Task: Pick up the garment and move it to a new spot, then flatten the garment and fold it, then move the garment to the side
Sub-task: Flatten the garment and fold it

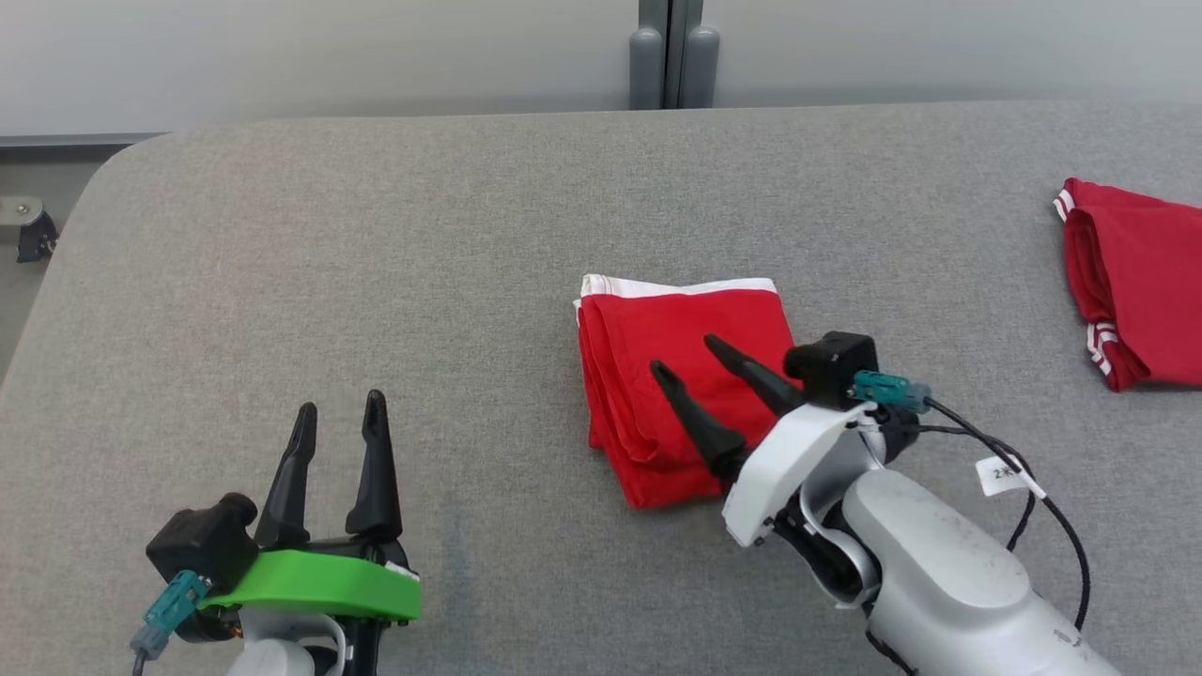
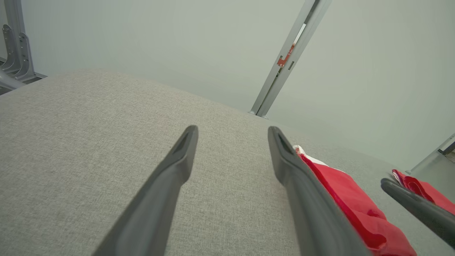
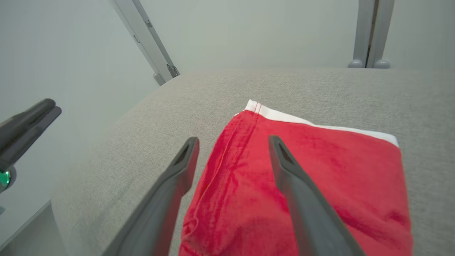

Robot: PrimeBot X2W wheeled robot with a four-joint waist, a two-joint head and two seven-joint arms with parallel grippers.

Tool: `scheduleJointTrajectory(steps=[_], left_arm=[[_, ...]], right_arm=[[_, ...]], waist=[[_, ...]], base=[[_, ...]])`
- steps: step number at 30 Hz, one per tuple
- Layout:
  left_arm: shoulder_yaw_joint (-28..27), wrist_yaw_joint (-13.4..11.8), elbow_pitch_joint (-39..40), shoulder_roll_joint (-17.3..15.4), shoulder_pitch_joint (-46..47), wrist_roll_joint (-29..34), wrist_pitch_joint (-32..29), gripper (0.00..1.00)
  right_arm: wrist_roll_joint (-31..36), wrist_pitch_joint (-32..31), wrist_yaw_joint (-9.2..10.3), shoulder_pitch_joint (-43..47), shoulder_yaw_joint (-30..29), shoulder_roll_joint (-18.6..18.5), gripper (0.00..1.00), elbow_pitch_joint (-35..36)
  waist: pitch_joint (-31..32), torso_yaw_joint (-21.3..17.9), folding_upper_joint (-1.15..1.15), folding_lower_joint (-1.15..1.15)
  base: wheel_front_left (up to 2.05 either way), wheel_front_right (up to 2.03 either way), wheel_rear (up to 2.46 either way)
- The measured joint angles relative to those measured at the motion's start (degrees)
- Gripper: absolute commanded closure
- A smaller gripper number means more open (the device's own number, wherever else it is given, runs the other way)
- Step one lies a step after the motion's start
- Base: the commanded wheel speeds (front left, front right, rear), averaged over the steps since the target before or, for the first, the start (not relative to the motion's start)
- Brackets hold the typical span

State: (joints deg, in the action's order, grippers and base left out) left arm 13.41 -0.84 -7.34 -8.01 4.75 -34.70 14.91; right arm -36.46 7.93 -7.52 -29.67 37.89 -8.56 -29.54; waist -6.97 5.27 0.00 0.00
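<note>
The garment (image 1: 681, 376) is red with a white band and lies folded into a compact rectangle on the grey table (image 1: 394, 263). My right gripper (image 1: 687, 355) hovers over its near right part, open, with nothing between its fingers. In the right wrist view the garment (image 3: 320, 170) spreads beneath the right gripper (image 3: 233, 142), whose fingers stand apart above it. At the lower left of the head view my left gripper (image 1: 340, 408) is open over bare table, well left of the garment. Its wrist view shows the left gripper (image 2: 233, 131) open, with the garment (image 2: 352, 202) beside its right finger.
A second red garment with white stripes (image 1: 1132, 282) lies folded at the table's right edge; it appears in the left wrist view as the second red garment (image 2: 419, 188). A grey post (image 1: 671, 52) stands behind the table's far edge. The table's left corner is rounded.
</note>
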Motion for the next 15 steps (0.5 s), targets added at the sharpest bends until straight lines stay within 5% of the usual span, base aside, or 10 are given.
scheduleJointTrajectory(steps=[8,15], left_arm=[[1.12,0.09,-0.07,0.32,-0.06,0.15,0.02,0.00],[1.33,0.31,-0.12,0.30,-0.10,0.15,0.03,0.00]], right_arm=[[5.71,-0.66,0.00,3.60,-9.34,-3.02,0.00,2.02],[9.39,-1.71,0.00,6.80,-13.58,-2.10,0.00,3.87]], waist=[[0.50,-0.22,0.00,0.00],[0.43,0.22,0.00,0.00]], base=[[0.00,0.00,0.00],[0.00,0.00,0.00]])
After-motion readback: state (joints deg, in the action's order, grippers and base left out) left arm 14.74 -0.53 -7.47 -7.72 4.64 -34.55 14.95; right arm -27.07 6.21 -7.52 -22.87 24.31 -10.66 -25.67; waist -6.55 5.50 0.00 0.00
